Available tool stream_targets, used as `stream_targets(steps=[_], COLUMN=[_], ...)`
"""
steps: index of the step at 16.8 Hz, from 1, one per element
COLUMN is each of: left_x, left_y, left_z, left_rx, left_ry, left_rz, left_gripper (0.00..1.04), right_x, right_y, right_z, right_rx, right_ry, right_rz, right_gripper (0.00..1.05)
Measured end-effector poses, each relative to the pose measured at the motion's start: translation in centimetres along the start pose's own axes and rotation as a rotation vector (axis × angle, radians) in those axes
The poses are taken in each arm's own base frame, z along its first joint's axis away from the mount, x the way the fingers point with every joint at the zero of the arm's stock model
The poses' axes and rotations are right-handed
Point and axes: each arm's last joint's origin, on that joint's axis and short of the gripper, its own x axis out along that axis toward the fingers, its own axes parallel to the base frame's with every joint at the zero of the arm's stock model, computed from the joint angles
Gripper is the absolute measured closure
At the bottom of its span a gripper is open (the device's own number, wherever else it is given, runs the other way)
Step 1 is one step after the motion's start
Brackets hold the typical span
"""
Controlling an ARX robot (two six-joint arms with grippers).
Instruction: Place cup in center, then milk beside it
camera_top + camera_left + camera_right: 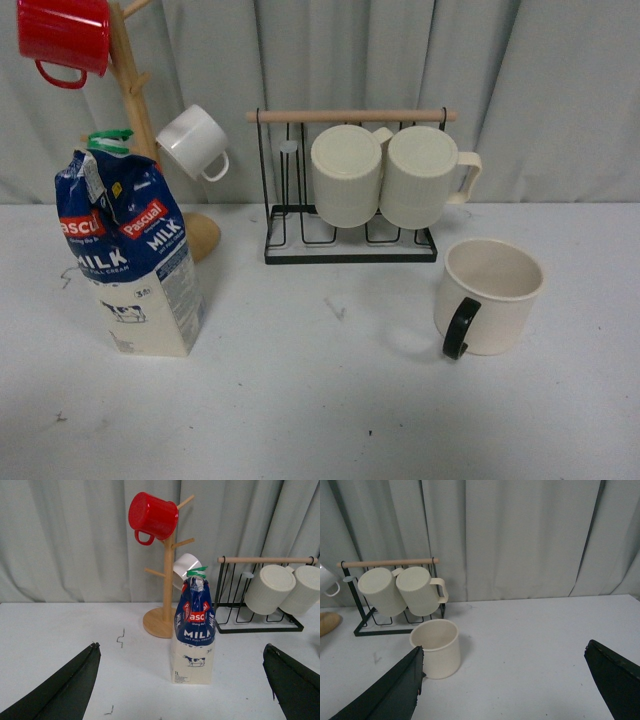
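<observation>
The cup (490,296), a smooth cream-white mug with a black handle, stands upright on the white table at the right. It also shows in the right wrist view (436,648), just beyond my right gripper's near finger. The milk (128,258), a blue and cream carton with a green cap, stands at the left. In the left wrist view the milk (194,630) stands ahead, between the spread fingers. My left gripper (181,680) is open and empty. My right gripper (504,680) is open and empty. Neither arm shows in the front view.
A black wire rack (350,245) with a wooden bar holds two ribbed cream mugs (347,173) at the back centre. A wooden mug tree (135,95) behind the milk carries a red mug (65,38) and a small white mug (194,142). Grey curtains hang behind.
</observation>
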Motion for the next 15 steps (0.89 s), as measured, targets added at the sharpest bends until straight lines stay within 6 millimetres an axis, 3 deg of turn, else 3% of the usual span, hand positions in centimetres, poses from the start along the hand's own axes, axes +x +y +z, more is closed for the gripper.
stream_targets(steps=[12,14,15], left_x=[0.0,0.0,0.0], left_y=[0.0,0.0,0.0], left_z=[0.0,0.0,0.0], left_rx=[0.000,0.000,0.000], left_ry=[0.000,0.000,-0.001], left_rz=[0.000,0.002,-0.003], left_gripper=[0.07,0.07,0.07], right_x=[0.0,0.4,1.6], right_y=[0.0,-0.3,-0.8], right_z=[0.0,-0.2,0.6], right_rx=[0.000,-0.028,-0.014], right_ry=[0.000,0.133,0.174], right_rz=[0.000,0.124,0.183], right_gripper=[0.06,0.06,0.06])
